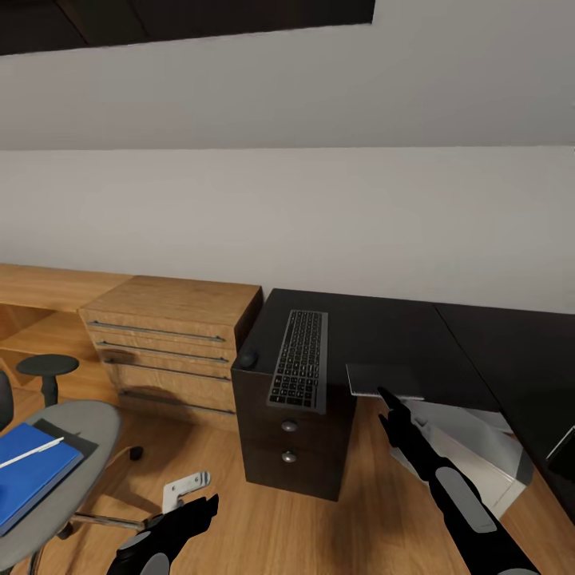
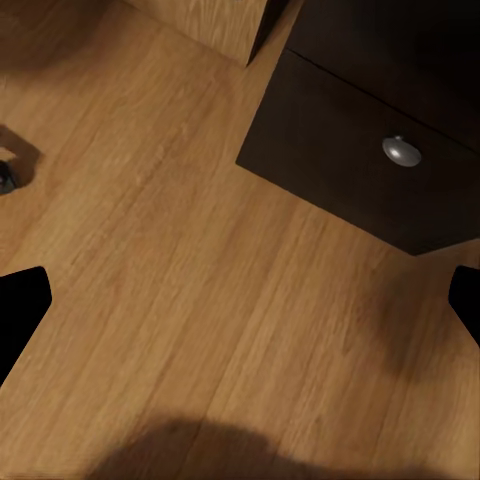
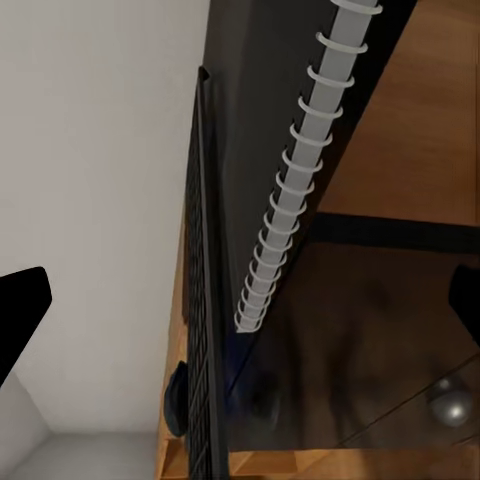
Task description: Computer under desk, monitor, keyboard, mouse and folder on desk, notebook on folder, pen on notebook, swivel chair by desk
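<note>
One keyboard lies on the black desk, one dark mouse just beside it at the desk's edge, one spiral notebook near its other side. One blue folder with one white pen on top rests on the swivel chair. Left gripper hangs wide over the floor; right gripper, spread wide, points at the notebook. One pale computer sits under the desk.

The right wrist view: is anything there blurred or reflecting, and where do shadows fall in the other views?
Right wrist view: sharp spiral binding, glossy desk top mirroring it faintly. Left wrist view: a soft dark shadow on the floor at the picture's lower edge. Head view: shadows on the floor, wooden drawers and chair seat, keyboard crisp.
</note>
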{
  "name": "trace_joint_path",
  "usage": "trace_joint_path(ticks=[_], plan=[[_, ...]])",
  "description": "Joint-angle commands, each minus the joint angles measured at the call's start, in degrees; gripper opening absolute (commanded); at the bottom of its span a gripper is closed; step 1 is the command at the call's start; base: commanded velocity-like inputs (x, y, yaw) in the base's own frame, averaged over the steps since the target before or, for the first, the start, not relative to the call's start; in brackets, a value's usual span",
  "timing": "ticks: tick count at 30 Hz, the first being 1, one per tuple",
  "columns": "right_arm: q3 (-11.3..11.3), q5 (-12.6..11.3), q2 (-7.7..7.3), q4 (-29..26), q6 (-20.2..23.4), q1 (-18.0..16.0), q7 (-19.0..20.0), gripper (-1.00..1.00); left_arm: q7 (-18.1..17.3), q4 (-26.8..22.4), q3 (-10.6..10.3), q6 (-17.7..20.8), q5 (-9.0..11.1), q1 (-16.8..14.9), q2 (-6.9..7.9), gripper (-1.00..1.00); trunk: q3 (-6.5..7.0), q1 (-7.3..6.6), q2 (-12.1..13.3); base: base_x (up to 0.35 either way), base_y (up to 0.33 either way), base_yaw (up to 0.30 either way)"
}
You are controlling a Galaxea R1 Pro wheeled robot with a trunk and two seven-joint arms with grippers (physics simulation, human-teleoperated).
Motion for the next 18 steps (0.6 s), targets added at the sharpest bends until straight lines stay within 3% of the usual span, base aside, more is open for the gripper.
trace_joint_path(ticks=[1, 18], plan=[[0.0, -0.6, -0.02, 0.0, 0.3, 0.0, 0.1, 1.00, 0.6, -0.1, -0.1, 0.0, 0.6, -0.1, 0.06, 1.00, -0.06, -0.01, 0.0, -0.022, 0.000, 0.000], [0.0, -0.6, -0.02, 0.1, 0.2, 0.0, 0.0, 1.00, 0.6, -0.1, -0.1, 0.0, 0.6, -0.1, 0.06, 1.00, -0.06, -0.01, 0.0, -0.033, 0.000, 0.000]])
